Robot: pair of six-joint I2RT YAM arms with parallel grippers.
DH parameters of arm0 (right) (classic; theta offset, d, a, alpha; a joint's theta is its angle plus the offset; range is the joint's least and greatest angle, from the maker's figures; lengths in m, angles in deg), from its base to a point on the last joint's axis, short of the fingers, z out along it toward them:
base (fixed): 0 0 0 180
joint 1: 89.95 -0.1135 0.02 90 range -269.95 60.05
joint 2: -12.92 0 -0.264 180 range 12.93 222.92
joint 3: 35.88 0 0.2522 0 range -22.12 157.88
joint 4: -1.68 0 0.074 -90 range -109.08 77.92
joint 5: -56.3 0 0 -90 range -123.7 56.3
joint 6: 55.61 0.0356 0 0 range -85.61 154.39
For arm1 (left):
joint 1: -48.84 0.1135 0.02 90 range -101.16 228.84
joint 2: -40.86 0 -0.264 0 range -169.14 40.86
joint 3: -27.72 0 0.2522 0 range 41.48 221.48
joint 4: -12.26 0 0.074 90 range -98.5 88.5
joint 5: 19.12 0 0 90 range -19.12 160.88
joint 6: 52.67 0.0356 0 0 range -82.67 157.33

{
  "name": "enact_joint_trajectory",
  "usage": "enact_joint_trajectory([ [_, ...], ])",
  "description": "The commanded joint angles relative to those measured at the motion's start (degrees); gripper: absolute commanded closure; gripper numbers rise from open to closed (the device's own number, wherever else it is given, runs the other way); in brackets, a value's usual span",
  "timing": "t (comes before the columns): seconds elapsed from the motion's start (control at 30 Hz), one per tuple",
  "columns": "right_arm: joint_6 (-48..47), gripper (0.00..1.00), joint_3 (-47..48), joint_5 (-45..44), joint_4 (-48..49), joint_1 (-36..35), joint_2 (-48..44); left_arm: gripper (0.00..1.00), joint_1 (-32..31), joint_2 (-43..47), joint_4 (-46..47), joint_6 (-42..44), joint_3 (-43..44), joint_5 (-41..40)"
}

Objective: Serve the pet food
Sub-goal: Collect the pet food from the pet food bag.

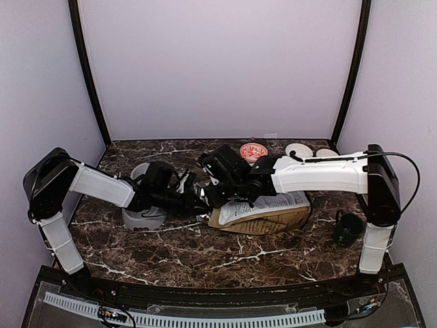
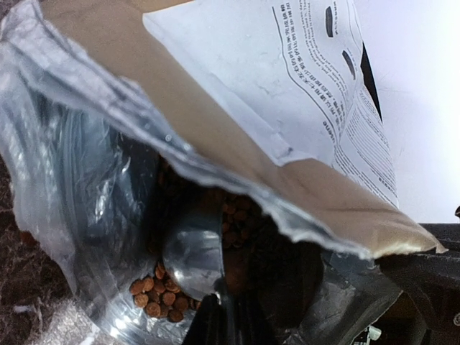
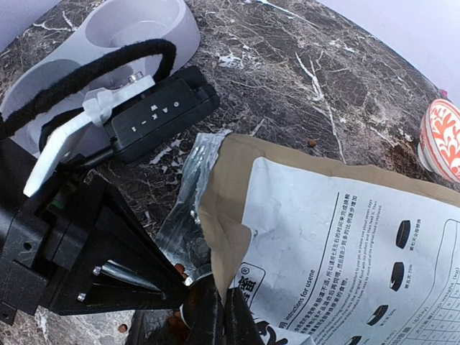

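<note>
The pet food [image 2: 155, 294] is a small heap of reddish-brown kibble on the silver lining inside the open bag [image 2: 215, 136]. My left gripper [image 2: 226, 310] is shut on the handle of a metal spoon [image 2: 190, 251], whose bowl rests in the bag's mouth just above the kibble. My right gripper [image 3: 221, 316] is shut on the bag's upper lip [image 3: 215, 237] and holds it lifted. From above, the bag [image 1: 273, 208] lies flat at mid table, and both grippers, left [image 1: 193, 200] and right [image 1: 213, 198], meet at its left end.
A grey double bowl [image 1: 142, 217] sits left of the bag, under the left arm, and shows again as the bowl [image 3: 108, 36]. A red patterned bowl [image 1: 254, 152] and two white lids [image 1: 298, 150] stand at the back. A black object [image 1: 348, 229] lies at the right. Stray kibble [image 3: 312, 143] dots the marble.
</note>
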Motion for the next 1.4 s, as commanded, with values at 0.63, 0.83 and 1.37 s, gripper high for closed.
enact_joint_trajectory([
  [0.63, 2.80, 1.00, -4.30, -1.99, 6.25, 1.42, -6.62, 1.00, 0.49, 4.04, 12.76, -4.95, -7.77, 1.14],
  [0.83, 3.40, 1.00, -4.62, -1.50, 6.08, 1.49, -6.53, 1.00, 1.36, 7.11, 14.15, -4.97, -10.49, 0.84],
  [1.37, 4.36, 1.00, -6.58, -2.39, 7.92, 1.49, -8.07, 1.00, 3.21, 11.58, 11.85, -3.03, -13.44, 1.13],
])
